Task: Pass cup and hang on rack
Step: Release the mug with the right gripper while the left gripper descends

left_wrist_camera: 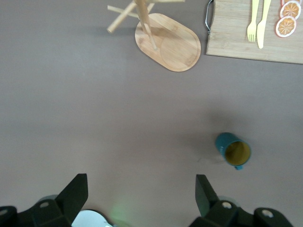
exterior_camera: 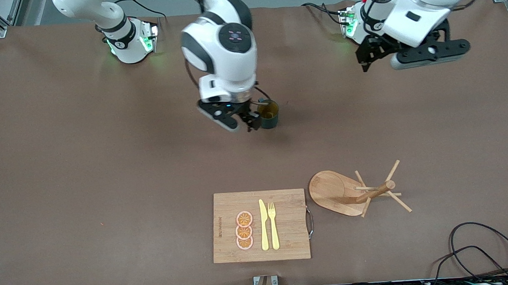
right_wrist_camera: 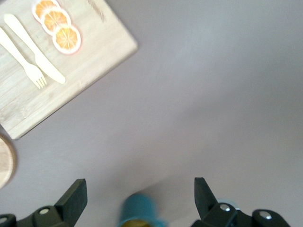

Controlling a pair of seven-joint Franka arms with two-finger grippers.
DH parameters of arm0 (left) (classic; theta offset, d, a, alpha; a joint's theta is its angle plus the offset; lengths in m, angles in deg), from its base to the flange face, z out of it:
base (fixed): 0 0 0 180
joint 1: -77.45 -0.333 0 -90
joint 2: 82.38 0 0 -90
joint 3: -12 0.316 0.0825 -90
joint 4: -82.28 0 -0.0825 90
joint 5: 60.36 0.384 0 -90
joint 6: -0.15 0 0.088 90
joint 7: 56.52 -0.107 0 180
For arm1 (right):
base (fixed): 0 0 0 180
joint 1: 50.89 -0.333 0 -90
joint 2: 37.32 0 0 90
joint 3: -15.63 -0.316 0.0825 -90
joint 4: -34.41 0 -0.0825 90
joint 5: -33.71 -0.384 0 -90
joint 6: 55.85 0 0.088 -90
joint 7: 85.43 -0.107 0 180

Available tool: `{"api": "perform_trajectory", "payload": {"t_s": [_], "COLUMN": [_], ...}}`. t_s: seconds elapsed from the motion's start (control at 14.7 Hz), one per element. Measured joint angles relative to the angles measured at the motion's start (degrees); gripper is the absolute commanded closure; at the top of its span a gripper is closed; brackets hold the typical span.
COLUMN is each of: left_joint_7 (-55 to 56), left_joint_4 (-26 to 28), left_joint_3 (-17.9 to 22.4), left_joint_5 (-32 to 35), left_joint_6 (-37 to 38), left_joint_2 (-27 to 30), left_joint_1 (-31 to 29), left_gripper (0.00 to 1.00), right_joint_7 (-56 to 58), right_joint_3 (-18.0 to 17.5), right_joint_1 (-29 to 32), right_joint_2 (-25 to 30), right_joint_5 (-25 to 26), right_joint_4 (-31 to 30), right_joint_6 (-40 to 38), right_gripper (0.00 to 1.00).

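Teal-green, the cup [exterior_camera: 270,114] stood upright on the table [exterior_camera: 83,170], farther from the front camera than the rack [exterior_camera: 354,192]. The right gripper [exterior_camera: 246,116] was well above the cup, fingers spread wide, gripping nothing. The left gripper [exterior_camera: 374,58] moved near its base, fingers wide apart, well apart from the cup.

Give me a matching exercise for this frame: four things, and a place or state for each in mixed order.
1 cup
2 rack
3 left gripper
4 fork

a open, in the air near its own base
b on the cutting board
c upright on the table, well below the open right gripper's fingers
d beside the cutting board

1-c, 2-d, 3-a, 4-b
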Motion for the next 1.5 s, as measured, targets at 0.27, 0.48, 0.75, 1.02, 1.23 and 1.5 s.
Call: {"api": "perform_trajectory", "payload": {"t_s": [0.27, 0.48, 0.75, 1.02, 1.23, 1.5], "left_joint_7": [13.92, 25.46, 42.25, 65.77, 82.97, 95.60], "left_joint_4": [1.96, 5.66, 7.56, 8.04, 8.24, 8.30], "left_joint_3": [-8.01, -16.30, -22.47, -22.58, -22.52, -22.37], "left_joint_5": [0.11, 3.58, 10.43, 23.71, 35.07, 47.99], "left_joint_6": [-3.90, -7.96, -10.23, -10.94, -11.09, -11.03], "left_joint_2": [-0.56, -2.23, -7.19, -15.67, -23.72, -32.32], "left_joint_1": [0.29, 0.58, 5.46, 17.60, 25.76, 31.15], "left_gripper": [0.00, 0.00, 0.00, 0.00, 0.00, 0.00], "right_joint_7": [22.10, 34.57, 45.41, 58.06, 66.67, 71.84], "right_joint_3": [1.19, 1.35, 1.42, 1.47, 1.50, 1.47], "right_joint_1": [7.96, 14.13, 20.10, 29.75, 37.53, 41.82], "right_joint_2": [5.66, 7.48, 9.70, 13.64, 15.82, 17.03], "right_joint_5": [0.06, 0.06, 0.06, -2.69, -3.79, -3.93], "right_joint_4": [-0.17, -0.28, -0.31, -0.37, -0.63, -0.83], "right_joint_6": [-4.91, -6.21, -8.88, -13.19, -15.56, -16.97], "right_gripper": [0.00, 0.00, 0.00, 0.00, 0.00, 0.00]}}
